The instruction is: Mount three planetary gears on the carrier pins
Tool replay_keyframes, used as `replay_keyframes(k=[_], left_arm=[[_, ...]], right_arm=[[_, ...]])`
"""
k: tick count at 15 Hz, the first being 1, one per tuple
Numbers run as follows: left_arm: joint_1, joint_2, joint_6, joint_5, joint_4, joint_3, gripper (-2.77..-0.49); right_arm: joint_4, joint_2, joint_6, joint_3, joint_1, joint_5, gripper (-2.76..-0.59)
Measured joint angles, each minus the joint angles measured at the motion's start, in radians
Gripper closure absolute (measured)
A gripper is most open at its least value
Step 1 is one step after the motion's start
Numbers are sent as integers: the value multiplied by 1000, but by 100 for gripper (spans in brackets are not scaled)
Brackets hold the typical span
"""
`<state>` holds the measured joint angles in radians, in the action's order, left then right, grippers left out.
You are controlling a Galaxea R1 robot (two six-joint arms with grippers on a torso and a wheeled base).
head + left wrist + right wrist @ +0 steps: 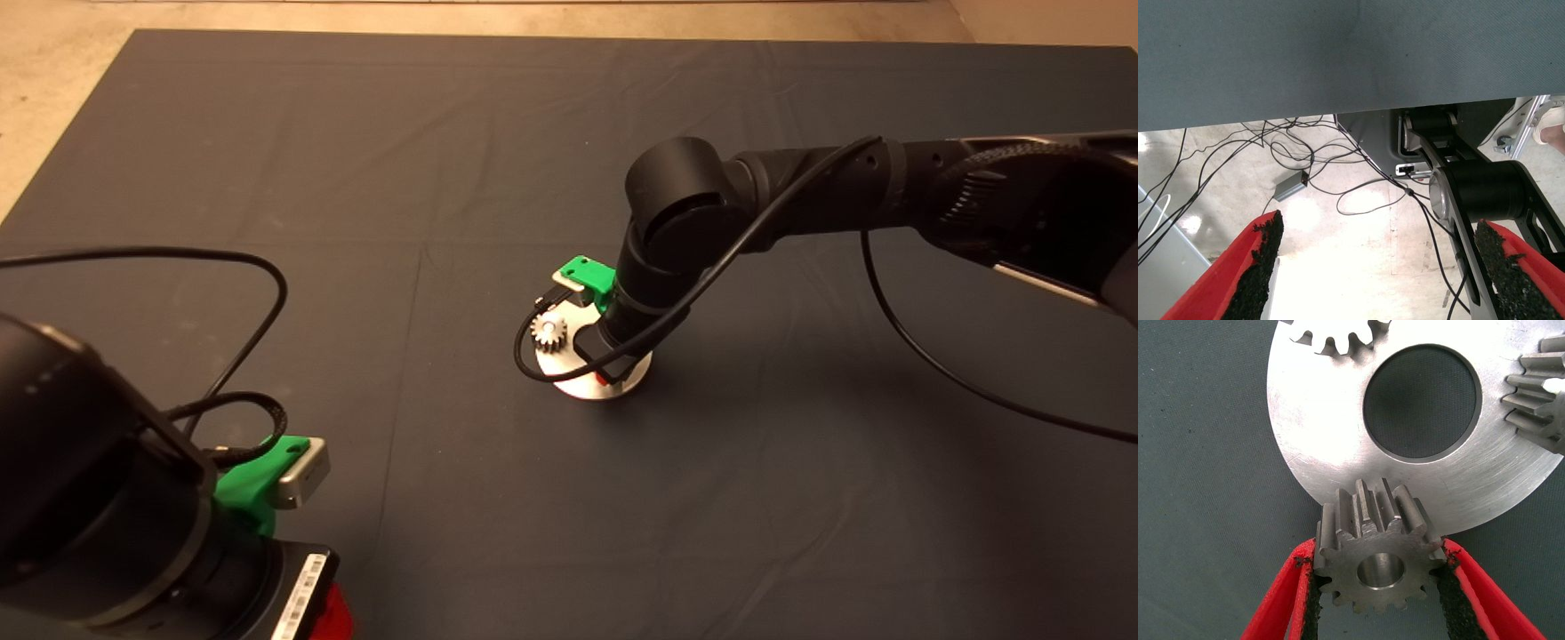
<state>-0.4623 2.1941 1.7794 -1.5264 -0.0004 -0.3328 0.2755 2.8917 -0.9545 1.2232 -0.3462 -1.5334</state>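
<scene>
Right gripper [1378, 577] is down over the metal disc [1331, 433] mid-mat, its fingers [1281, 603] pinching one planetary gear [1378, 553] at the disc's rim, over the edge. Two more gears already sit on the disc: one [1338, 337] at the far rim, another [1538, 393] to the side. Left gripper [1378, 267] is parked at the surface's lower left corner, fingers spread wide, nothing between them, cables [1271, 153] on the floor beyond.
</scene>
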Motion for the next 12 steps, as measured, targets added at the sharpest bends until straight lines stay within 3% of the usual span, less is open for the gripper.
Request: replay_keyframes(k=[12], left_arm=[[0, 0, -3, 0, 0, 0, -204]], right_arm=[[22, 0, 13, 0, 6, 0, -106]])
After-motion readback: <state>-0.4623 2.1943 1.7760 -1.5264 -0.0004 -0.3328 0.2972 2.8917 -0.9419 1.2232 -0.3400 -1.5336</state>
